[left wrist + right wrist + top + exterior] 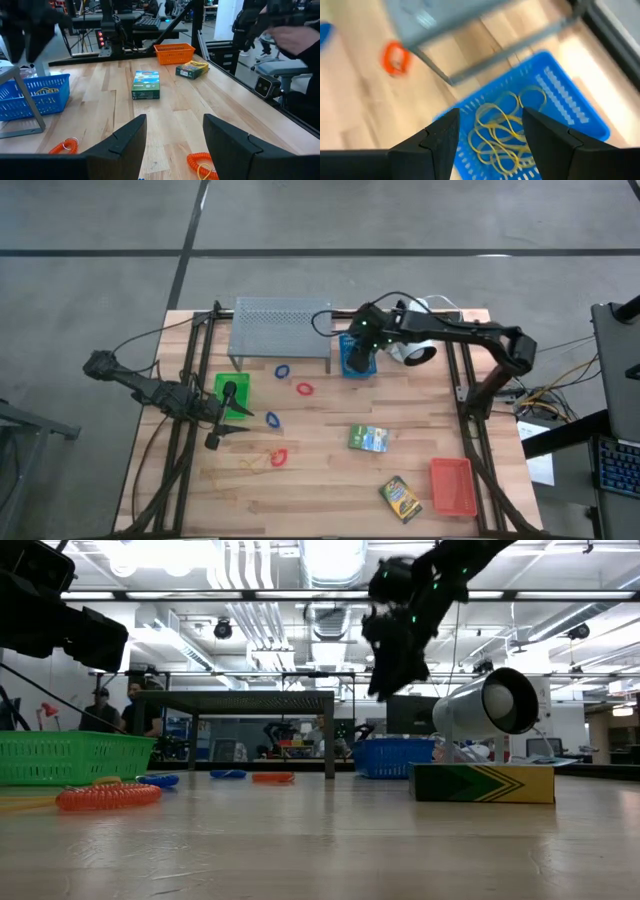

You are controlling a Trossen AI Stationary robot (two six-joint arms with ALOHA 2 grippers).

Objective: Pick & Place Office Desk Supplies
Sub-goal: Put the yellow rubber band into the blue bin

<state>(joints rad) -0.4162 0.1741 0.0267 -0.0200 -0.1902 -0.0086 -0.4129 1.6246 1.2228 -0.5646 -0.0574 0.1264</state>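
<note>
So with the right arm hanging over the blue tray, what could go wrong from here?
1. The open right pincer hovers above the blue tray of rubber bands; descending, it might snag the tangle.
2. The grey shelf stands right beside that tray, so the arm could clip it.
3. The left pincer, near the green tray, could nudge it.

From my station I can read no lettering anywhere. The two printed card boxes [368,439] [400,498] show only colour patches; in the low view the nearer box [484,783] carries green and yellow chevrons, no words.
</note>
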